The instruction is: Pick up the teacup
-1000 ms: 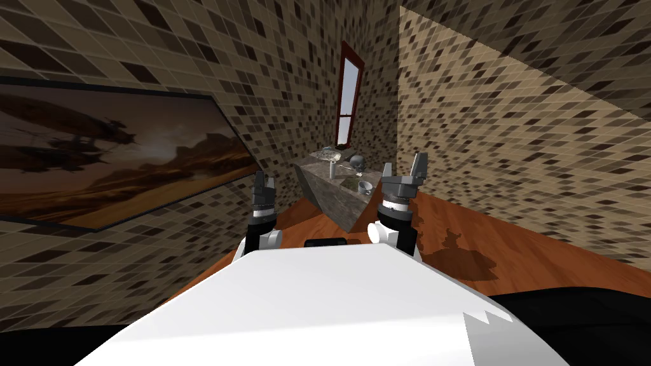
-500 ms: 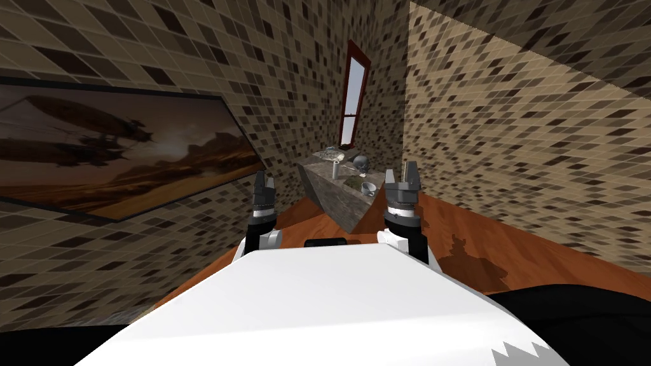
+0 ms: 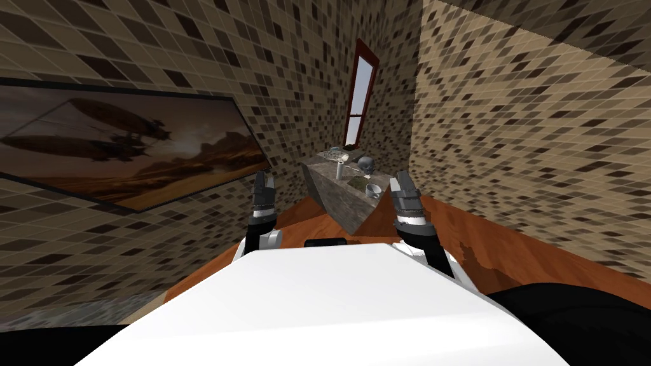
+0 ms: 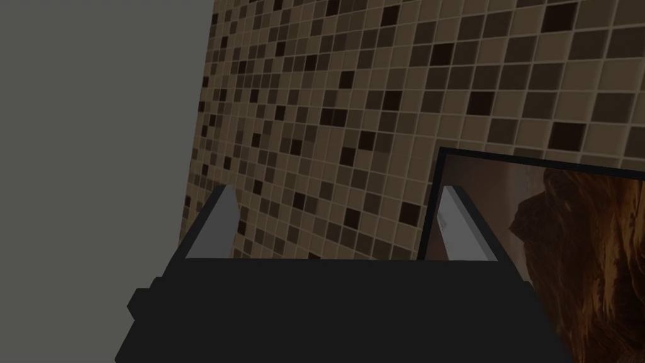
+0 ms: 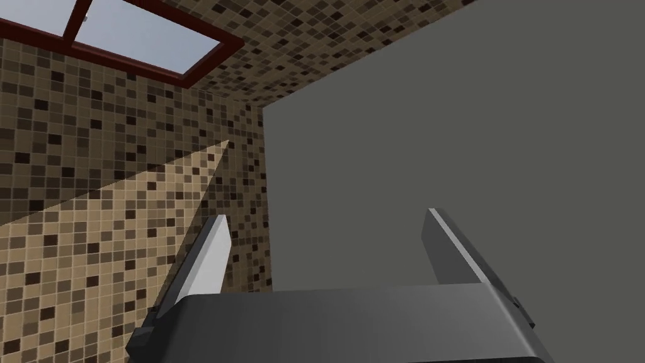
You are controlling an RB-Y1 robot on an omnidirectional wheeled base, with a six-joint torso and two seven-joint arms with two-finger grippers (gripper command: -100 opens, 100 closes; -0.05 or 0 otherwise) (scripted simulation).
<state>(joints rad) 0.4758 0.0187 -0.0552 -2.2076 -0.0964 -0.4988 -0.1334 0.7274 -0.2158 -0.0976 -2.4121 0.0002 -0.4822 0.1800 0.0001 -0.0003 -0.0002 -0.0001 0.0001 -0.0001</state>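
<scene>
Teacup [image 3: 372,189] on counter [image 3: 337,196], apart from right gripper [image 3: 403,180]

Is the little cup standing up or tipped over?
Standing up: the small white teacup sits on the grey mottled counter with its round opening facing upward.

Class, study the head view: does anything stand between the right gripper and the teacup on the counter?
Nothing visible does. The teacup sits near the counter's near end, beside the right gripper, with no object between them. The white cylinder and the dark round thing stand farther back, beyond the cup.
</scene>
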